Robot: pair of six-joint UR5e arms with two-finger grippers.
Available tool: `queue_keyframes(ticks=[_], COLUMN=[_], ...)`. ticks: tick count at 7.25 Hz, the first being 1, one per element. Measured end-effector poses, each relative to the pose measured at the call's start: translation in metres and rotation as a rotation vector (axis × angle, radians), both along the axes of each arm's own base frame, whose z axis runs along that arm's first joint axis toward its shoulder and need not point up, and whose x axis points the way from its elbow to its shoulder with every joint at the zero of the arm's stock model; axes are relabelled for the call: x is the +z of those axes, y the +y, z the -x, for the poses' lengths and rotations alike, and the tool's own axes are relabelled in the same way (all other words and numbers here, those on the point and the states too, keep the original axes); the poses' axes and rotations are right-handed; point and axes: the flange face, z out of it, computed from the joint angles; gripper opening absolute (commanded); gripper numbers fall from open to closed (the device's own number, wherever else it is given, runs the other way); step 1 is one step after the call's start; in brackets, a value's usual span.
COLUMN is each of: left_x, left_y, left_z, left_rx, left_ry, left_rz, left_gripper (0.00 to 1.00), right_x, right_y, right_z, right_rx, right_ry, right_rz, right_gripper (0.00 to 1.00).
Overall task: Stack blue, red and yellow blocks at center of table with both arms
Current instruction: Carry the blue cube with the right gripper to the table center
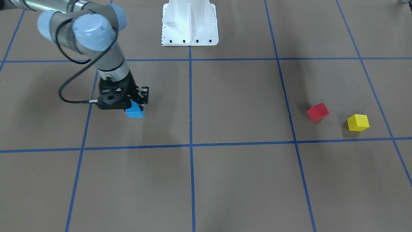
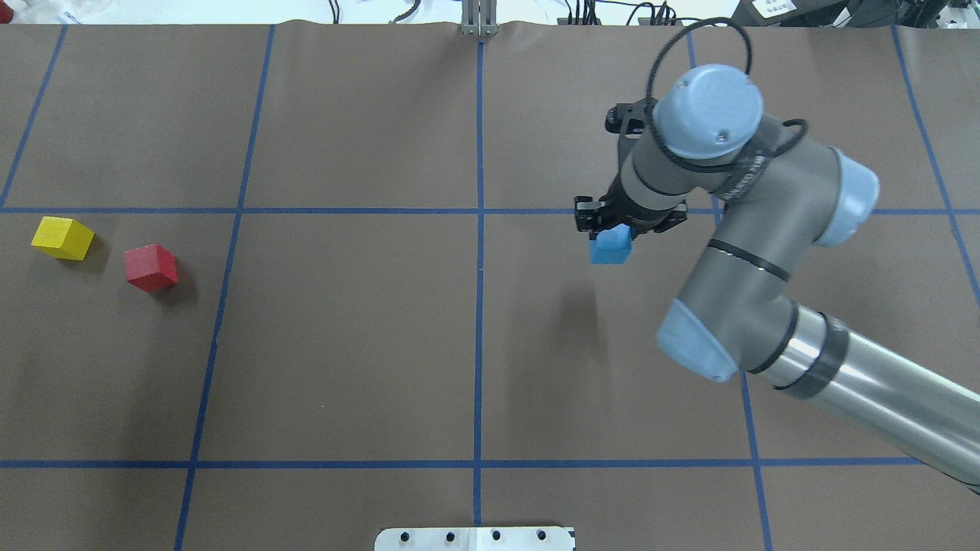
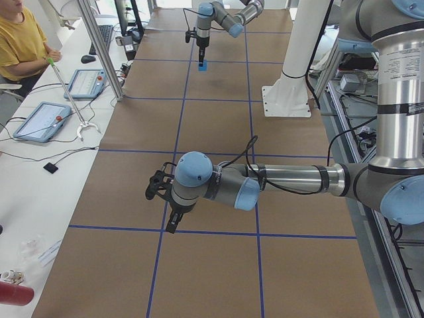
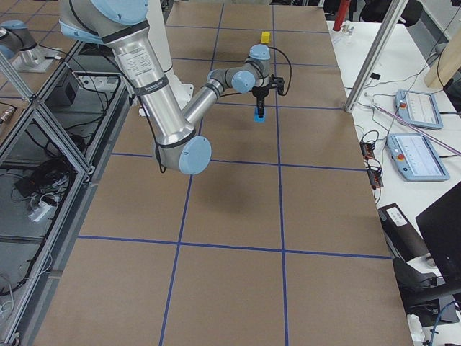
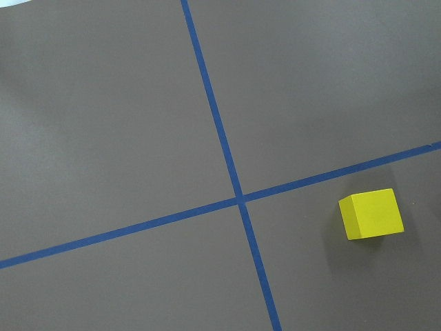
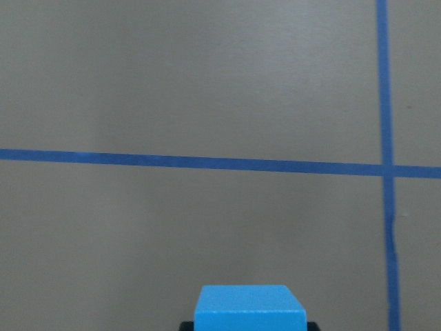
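My right gripper (image 1: pixel 136 106) is shut on the blue block (image 1: pixel 134 112) and holds it a little above the table, right of the center line in the overhead view (image 2: pixel 611 246). The block fills the bottom edge of the right wrist view (image 6: pixel 249 309). The red block (image 2: pixel 151 267) and the yellow block (image 2: pixel 63 237) lie apart on the table's left side. The yellow block also shows in the left wrist view (image 5: pixel 371 214), with no fingers in sight. My left gripper (image 3: pixel 171 224) shows only in the exterior left view, so I cannot tell whether it is open or shut.
The white robot base (image 1: pixel 190 24) stands at the table's near edge. Blue tape lines (image 2: pixel 479 229) cross at the table's middle. An operator (image 3: pixel 23 40) sits beside tablets (image 3: pixel 43 119) on a side bench. Metal posts (image 3: pixel 99 46) stand along that side.
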Motion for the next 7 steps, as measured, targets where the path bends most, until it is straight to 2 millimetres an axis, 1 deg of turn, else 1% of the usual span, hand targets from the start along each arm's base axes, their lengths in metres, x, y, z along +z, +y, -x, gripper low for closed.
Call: queue_keyframes(ticks=[1,2,3,4,5,7], left_x=[0.001,0.002,0.002,0.003,0.003,0.003], left_y=[0.000,0.000,0.000,0.000,-0.001,-0.001], left_z=[-0.001,-0.002,-0.002,-0.003,-0.003,-0.004], left_rx=[0.003,0.004,0.005,0.006,0.007,0.007], left_ry=[0.000,0.000,0.000,-0.001,0.000,0.000], left_rz=[0.002,0.003,0.004,0.005,0.006,0.006], left_gripper=[1.00,1.00,1.00,1.00,1.00,1.00], right_x=[-0.031,-0.048,-0.050,-0.048,-0.046,-0.048], right_y=[0.001,0.006,0.012,0.018,0.023,0.033], right_z=[0.046,0.079,0.104,0.122,0.132,0.143], right_rx=[0.010,0.010,0.013,0.021,0.026,0.070], right_ry=[0.000,-0.009,-0.028,-0.038,-0.042,-0.046], right_rz=[0.018,0.020,0.018,0.014,0.007,0.015], right_gripper=[0.00,0.12,0.49,0.94,0.98,0.99])
